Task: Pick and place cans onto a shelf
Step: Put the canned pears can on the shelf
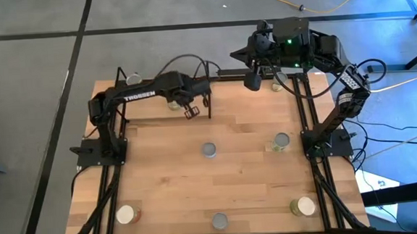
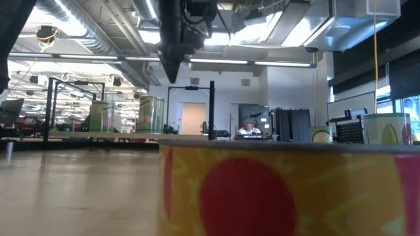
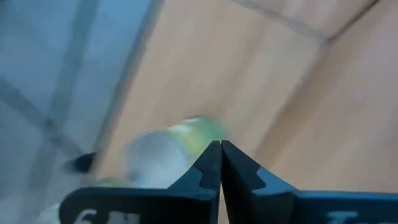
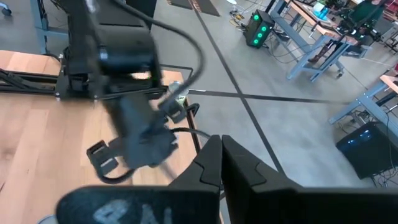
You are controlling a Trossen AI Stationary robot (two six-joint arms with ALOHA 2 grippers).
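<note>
I have the left gripper (image 1: pixel 191 109) over the far part of the table, near the shelf (image 1: pixel 209 101) — fingers (image 3: pixel 211 167) pressed together, nothing between them. A can (image 3: pixel 163 155) shows just beyond the tips, blurred; from above I read it as the can (image 1: pixel 173 103) by the shelf posts, just beside the gripper, not touching it. The right gripper (image 1: pixel 252 80) hangs high over the far edge, just right of the middle, also closed and empty.

My judgement: a pick is next. To do it well I would spread the fingers before descending, centre them over a can's round top, and come straight down so neither pad clips the rim and tips it.

Five loose cans sit nearer me: centre (image 1: pixel 209 150), right of centre (image 1: pixel 281 141), front left (image 1: pixel 125 214), front middle (image 1: pixel 220 221), front right (image 1: pixel 304 207) — all well apart from both grippers.
</note>
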